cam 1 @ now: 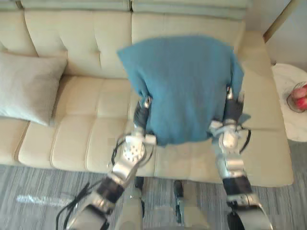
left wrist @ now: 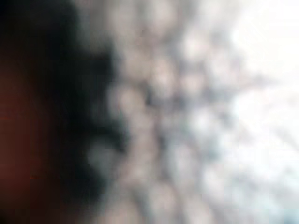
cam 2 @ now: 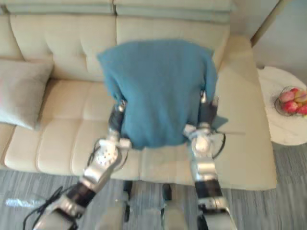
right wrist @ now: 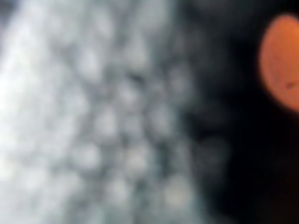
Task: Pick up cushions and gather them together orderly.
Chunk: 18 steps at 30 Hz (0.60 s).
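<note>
Teal cushion (cam 1: 184, 86) pinned between left hand (cam 1: 141, 114) and right hand (cam 1: 232, 109), grip unreadable; would drop onto sofa's (cam 1: 86, 120) seat on slackening.

The left arm (cam 1: 125, 160) was silver-grey, with a round pale joint housing dotted with small dark holes. The right arm (cam 1: 230, 165) was built of blocky silver segments below a white joint. Dark ribbed covers wrapped the left hand (cam 1: 142, 114) and the right hand (cam 1: 233, 109). Dark bands ringed both forearms lower down.
</note>
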Tool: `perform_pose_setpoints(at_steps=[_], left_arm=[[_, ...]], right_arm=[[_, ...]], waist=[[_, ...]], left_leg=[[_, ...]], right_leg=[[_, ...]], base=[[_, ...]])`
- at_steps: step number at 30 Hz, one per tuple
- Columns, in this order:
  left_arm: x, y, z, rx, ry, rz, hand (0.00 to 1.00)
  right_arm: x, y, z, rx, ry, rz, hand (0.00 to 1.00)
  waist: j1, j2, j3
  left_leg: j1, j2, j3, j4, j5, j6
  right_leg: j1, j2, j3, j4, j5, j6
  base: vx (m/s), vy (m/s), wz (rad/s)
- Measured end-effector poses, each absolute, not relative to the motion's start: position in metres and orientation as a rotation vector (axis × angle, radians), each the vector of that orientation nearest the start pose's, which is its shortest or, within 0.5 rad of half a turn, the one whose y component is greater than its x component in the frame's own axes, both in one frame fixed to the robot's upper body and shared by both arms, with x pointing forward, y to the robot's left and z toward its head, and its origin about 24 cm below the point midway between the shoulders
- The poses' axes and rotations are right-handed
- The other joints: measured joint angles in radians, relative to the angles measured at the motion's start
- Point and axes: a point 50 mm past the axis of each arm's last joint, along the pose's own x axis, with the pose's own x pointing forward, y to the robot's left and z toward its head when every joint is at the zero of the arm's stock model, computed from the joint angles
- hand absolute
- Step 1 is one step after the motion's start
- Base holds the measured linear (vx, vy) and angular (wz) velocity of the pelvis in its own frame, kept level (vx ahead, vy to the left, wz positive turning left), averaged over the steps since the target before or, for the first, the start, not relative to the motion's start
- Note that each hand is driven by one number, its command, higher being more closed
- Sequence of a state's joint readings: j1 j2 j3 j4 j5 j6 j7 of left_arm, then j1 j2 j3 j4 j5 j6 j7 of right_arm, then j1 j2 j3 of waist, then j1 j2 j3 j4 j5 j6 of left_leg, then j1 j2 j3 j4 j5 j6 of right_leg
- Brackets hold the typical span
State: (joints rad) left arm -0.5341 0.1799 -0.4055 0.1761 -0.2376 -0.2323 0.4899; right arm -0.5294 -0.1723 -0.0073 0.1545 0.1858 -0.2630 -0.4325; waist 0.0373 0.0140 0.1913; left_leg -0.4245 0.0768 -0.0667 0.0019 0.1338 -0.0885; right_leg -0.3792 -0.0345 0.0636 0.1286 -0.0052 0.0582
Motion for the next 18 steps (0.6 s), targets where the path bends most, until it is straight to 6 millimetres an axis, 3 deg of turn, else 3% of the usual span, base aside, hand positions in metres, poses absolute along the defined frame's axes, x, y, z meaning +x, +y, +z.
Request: perform_pose_setpoints(at_steps=[1,4,5,6,7,8,9,13,14,18], left_arm=[[0.322,0.08,0.162,-0.089,-0.496,-0.008,1.0],[0.345,0.084,0.22,-0.124,-0.637,0.104,1.0],[0.348,0.084,0.23,-0.126,-0.659,0.116,1.0],[0.356,0.085,0.251,-0.123,-0.699,0.14,1.0],[0.364,0.086,0.286,-0.121,-0.765,0.177,1.0],[0.365,0.086,0.294,-0.122,-0.779,0.187,1.0],[0.366,0.084,0.32,-0.116,-0.83,0.208,1.0],[0.374,0.096,0.367,-0.046,-0.88,0.292,1.0],[0.376,0.098,0.375,-0.043,-0.877,0.311,0.0],[0.374,0.104,0.405,-0.069,-0.873,0.359,0.0]], right_arm=[[0.328,-0.166,0.192,0.16,-0.634,-0.308,1.0],[0.341,-0.153,0.254,0.157,-0.803,-0.332,1.0],[0.343,-0.152,0.264,0.16,-0.825,-0.336,1.0],[0.348,-0.152,0.282,0.159,-0.858,-0.356,1.0],[0.356,-0.153,0.311,0.174,-0.892,-0.391,1.0],[0.357,-0.152,0.317,0.181,-0.895,-0.4,1.0],[0.36,-0.151,0.333,0.202,-0.907,-0.419,1.0],[0.375,-0.147,0.354,0.221,-0.844,-0.455,1.0],[0.379,-0.144,0.357,0.224,-0.819,-0.46,0.0],[0.384,-0.141,0.372,0.282,-0.75,-0.508,0.0]], waist=[[0.005,-0.001,0.009],[0.016,0.012,0.033],[0.018,0.014,0.046],[0.02,0.019,0.071],[0.019,0.027,0.118],[0.019,0.027,0.126],[0.019,0.029,0.132],[0.018,0.033,0.171],[0.019,0.033,0.171],[0.02,0.037,0.187]], left_leg=[[-0.007,0.001,0.0,0.0,0.002,-0.002],[-0.065,0.003,-0.001,-0.009,0.048,-0.007],[-0.062,0.003,-0.003,-0.02,0.058,-0.007],[-0.064,0.001,-0.006,-0.032,0.074,-0.009],[-0.067,0.0,-0.013,-0.045,0.091,-0.009],[-0.071,0.0,-0.016,-0.052,0.095,-0.01],[-0.101,0.001,-0.025,-0.066,0.105,-0.014],[-0.15,-0.003,-0.031,-0.087,0.139,-0.01],[-0.173,-0.004,-0.031,-0.087,0.141,-0.01],[-0.275,-0.005,-0.025,-0.089,0.147,-0.01]], right_leg=[[-0.014,0.001,0.0,0.012,0.0,0.0],[-0.095,0.003,-0.006,0.063,-0.003,0.002],[-0.099,0.002,-0.007,0.067,-0.003,0.003],[-0.111,0.001,-0.011,0.081,-0.004,0.004],[-0.12,0.001,-0.018,0.087,-0.004,0.005],[-0.128,0.0,-0.021,0.091,-0.004,0.005],[-0.167,0.001,-0.027,0.1,-0.004,0.005],[-0.231,-0.001,-0.028,0.113,-0.003,0.005],[-0.253,-0.002,-0.028,0.112,-0.002,0.006],[-0.357,-0.006,-0.025,0.108,0.004,0.01]], base=[[-0.14,-0.048,-0.03],[-0.1,-0.034,0.03],[-0.05,-0.019,0.08],[-0.05,-0.022,0.11],[-0.07,-0.026,0.11],[-0.08,-0.029,0.12],[-0.06,-0.022,0.08],[-0.01,-0.013,0.01],[0.03,-0.032,-0.03],[0.05,-0.035,-0.05]])
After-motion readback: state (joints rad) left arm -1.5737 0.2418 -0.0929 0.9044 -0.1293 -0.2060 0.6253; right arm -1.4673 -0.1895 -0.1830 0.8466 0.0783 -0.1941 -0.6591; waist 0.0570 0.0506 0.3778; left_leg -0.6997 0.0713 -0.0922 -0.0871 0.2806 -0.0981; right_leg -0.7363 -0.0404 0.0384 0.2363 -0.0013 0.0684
